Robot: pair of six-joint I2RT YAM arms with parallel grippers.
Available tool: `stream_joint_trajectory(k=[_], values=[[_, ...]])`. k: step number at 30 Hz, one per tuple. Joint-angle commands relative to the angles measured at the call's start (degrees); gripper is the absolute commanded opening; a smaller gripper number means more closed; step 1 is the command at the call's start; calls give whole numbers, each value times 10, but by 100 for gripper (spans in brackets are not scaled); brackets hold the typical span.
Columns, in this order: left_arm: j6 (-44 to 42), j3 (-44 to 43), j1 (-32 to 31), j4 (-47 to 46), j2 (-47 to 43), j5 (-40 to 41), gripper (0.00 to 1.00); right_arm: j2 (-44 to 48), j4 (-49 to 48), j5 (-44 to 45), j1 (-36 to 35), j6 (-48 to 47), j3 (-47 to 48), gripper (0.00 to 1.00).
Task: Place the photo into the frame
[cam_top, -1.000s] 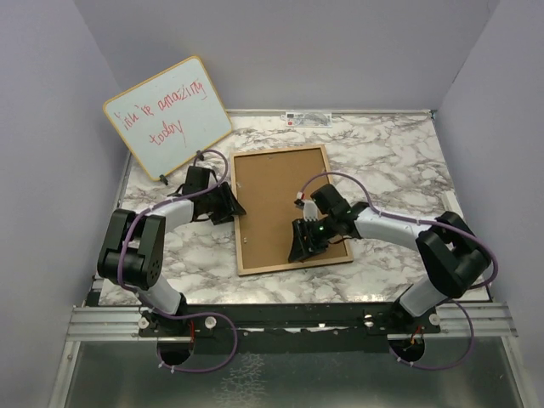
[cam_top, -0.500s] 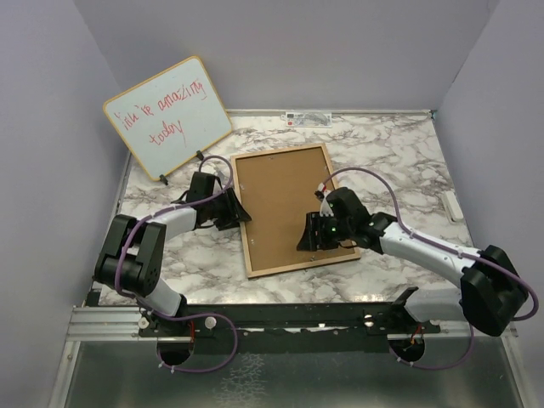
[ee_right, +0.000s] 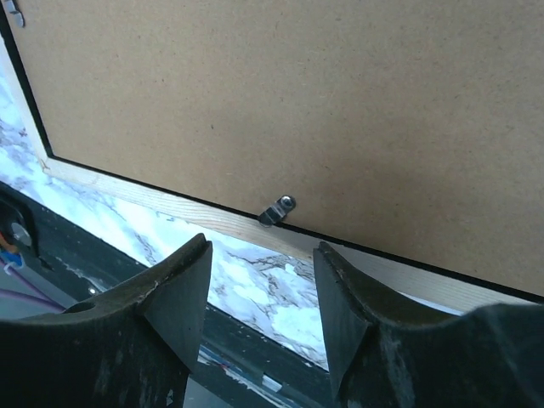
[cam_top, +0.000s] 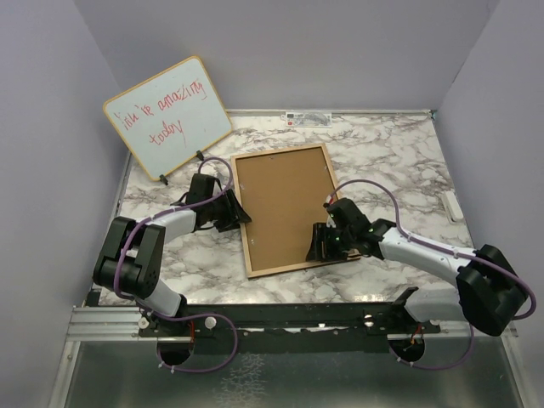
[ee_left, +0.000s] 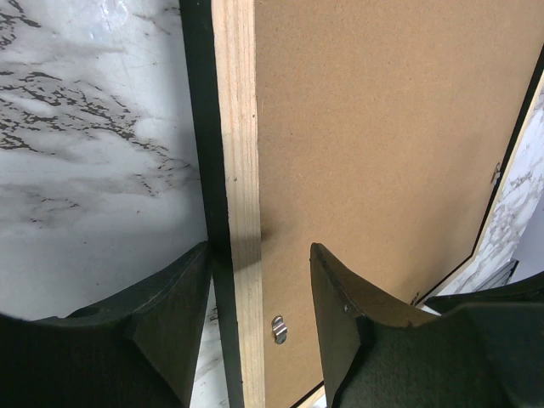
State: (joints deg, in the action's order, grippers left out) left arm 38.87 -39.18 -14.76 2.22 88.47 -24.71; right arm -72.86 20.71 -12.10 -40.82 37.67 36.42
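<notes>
The frame (cam_top: pixel 240 217) lies face down on the marble table, light wood rails up, with a plain brown board (cam_top: pixel 285 204) set in it. The photo is not visible. My left gripper (cam_top: pixel 231 208) is open and straddles the frame's left rail (ee_left: pixel 234 170); its left finger touches the black outer edge, and its right finger hovers over the board (ee_left: pixel 382 127). My right gripper (cam_top: pixel 321 242) is open and empty at the frame's near right rail (ee_right: pixel 170 204), just short of a small metal turn clip (ee_right: pixel 276 208). Another clip (ee_left: pixel 278 329) sits between the left fingers.
A wood-edged whiteboard (cam_top: pixel 166 115) with red handwriting leans at the back left. A small white piece (cam_top: pixel 453 206) lies at the table's right edge, and a label strip (cam_top: pixel 308 117) lies along the far edge. Grey walls close three sides.
The frame's near end has slid a little to the right. My right arm has stretched out lower and to the right, its gripper moving to the near right rail. The left gripper stays at the left rail.
</notes>
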Motion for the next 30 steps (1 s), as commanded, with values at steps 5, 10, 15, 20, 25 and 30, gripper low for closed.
stream_joint_trajectory(k=[5,10,15,20,25,30], values=[[0,15,-5,19,-5,17,52,-43,-35,-7,-1,-3,9,54],[0,13,-5,18,-4,15,52,-54,-51,-28,-1,-3,3,53],[-1,13,-5,18,-4,13,52,-64,-90,-76,-1,3,-6,53],[-2,15,-5,18,-8,13,52,-69,-138,-109,-2,23,-15,53],[-1,18,-5,18,-11,11,52,-76,-170,-115,-1,38,-16,53],[0,21,-5,17,-14,6,52,-77,-192,-128,-1,58,-17,54]])
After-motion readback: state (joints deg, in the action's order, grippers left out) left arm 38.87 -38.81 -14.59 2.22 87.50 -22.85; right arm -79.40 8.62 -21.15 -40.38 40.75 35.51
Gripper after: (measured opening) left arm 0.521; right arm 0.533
